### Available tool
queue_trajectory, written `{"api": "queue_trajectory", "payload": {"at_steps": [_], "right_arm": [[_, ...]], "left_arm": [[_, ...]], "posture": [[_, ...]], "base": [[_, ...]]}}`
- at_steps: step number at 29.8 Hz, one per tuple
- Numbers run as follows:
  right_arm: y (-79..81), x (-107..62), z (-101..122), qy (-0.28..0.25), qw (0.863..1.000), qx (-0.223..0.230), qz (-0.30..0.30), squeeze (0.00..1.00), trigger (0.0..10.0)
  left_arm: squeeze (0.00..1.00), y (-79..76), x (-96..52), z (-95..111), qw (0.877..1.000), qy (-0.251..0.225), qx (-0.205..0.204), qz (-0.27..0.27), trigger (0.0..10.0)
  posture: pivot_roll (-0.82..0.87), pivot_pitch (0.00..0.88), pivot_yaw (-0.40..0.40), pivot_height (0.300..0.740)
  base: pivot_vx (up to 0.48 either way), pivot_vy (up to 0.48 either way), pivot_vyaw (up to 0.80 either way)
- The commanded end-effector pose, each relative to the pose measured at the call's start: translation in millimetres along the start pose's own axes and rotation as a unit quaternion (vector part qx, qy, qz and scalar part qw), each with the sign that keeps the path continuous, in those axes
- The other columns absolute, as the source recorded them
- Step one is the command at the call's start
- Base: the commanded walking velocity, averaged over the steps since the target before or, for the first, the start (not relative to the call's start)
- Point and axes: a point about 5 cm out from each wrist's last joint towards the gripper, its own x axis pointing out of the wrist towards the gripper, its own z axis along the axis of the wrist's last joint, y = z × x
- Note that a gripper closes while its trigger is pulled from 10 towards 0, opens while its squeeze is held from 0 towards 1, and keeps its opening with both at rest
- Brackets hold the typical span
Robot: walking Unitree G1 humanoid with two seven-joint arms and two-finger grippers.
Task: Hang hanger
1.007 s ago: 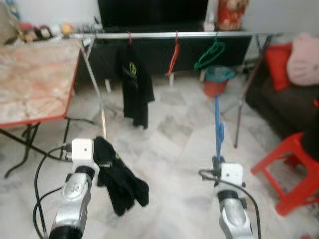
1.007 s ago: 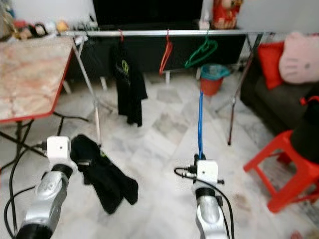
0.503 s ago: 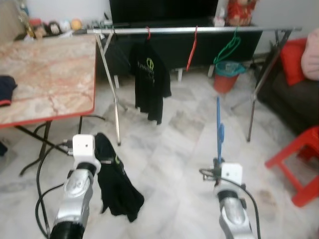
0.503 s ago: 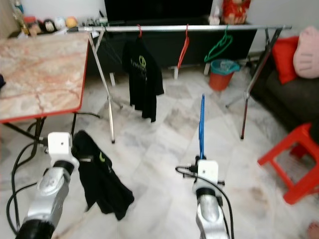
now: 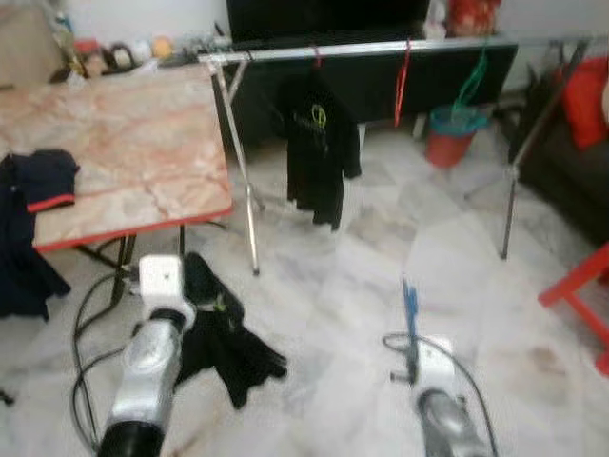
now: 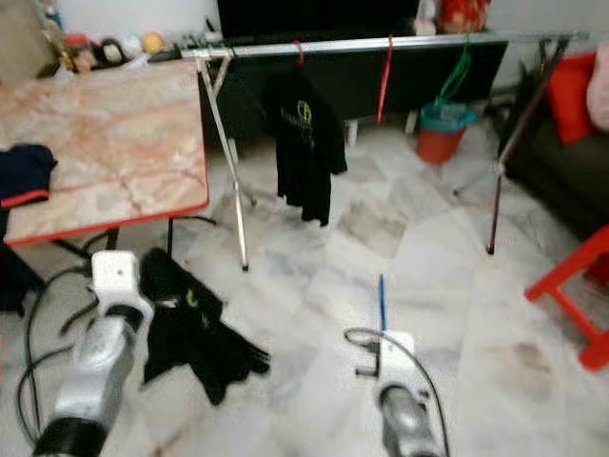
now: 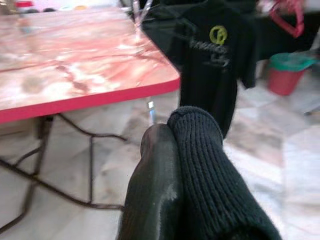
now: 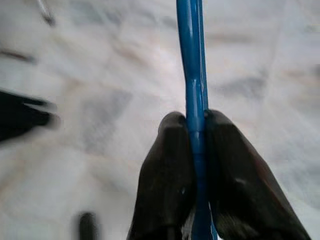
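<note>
My right pincer (image 8: 195, 150) is clamped on the blue hanger (image 8: 192, 75), both black fingers (image 8: 167, 170) pressed against its flat edge; the hanger stands up from my wrist over the marble floor (image 5: 381, 276). My left pincer (image 7: 175, 145) grips a black garment (image 6: 195, 328), knit fabric bunched against one finger, the rest drooping beside my arm. Ahead runs a silver clothes rail (image 6: 381, 43) carrying a black T-shirt (image 6: 304, 143), a red hanger (image 6: 384, 71) and a green hanger (image 6: 460, 71). On the tabletop (image 6: 114, 143), at its near left edge, lies dark clothing (image 6: 24, 176). A red stool (image 6: 576, 305) stands at my right.
</note>
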Motion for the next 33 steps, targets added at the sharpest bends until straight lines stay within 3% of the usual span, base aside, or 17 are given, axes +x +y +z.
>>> {"api": "queue_trajectory", "payload": {"at_steps": [1, 7, 15, 22, 33], "right_arm": [[6.0, -0.4, -2.4, 0.005, 1.0, -0.028, 0.007, 0.0, 10.0], [6.3, -7.0, -30.4, 0.061, 0.997, -0.053, 0.009, 0.0, 10.0], [8.5, -13.0, -47.7, 0.085, 0.995, -0.056, 0.017, 0.0, 10.0], [9.1, -15.3, -53.8, 0.095, 0.994, -0.049, 0.023, 0.0, 10.0], [1.0, -13.4, -50.0, 0.091, 0.996, -0.01, 0.006, 0.0, 10.0]], "left_arm": [[0.0, 8.3, 2.1, 8.2, 1.0, -0.014, 0.005, 0.013, 10.0], [0.0, 7.5, 3.5, 8.8, 1.0, -0.014, 0.005, 0.011, 10.0], [0.0, 5.3, 5.1, 10.3, 1.0, -0.016, 0.003, 0.009, 10.0], [0.0, 4.2, 4.3, 10.8, 1.0, -0.02, 0.004, 0.006, 10.0], [0.0, -14.1, 1.4, 15.7, 0.997, -0.03, 0.004, -0.07, 10.0]], "posture": [[0.04, 0.0, 0.005, 0.74], [0.04, 0.0, 0.009, 0.74], [0.04, 0.0, 0.01, 0.74], [0.05, 0.0, 0.006, 0.74], [0.05, 0.0, 0.004, 0.74]], "base": [[0.0, 0.386, 0.8], [0.0, 0.387, 0.8], [0.0, 0.386, 0.8], [0.0, 0.321, 0.55], [0.0, 0.0, 0.0]]}}
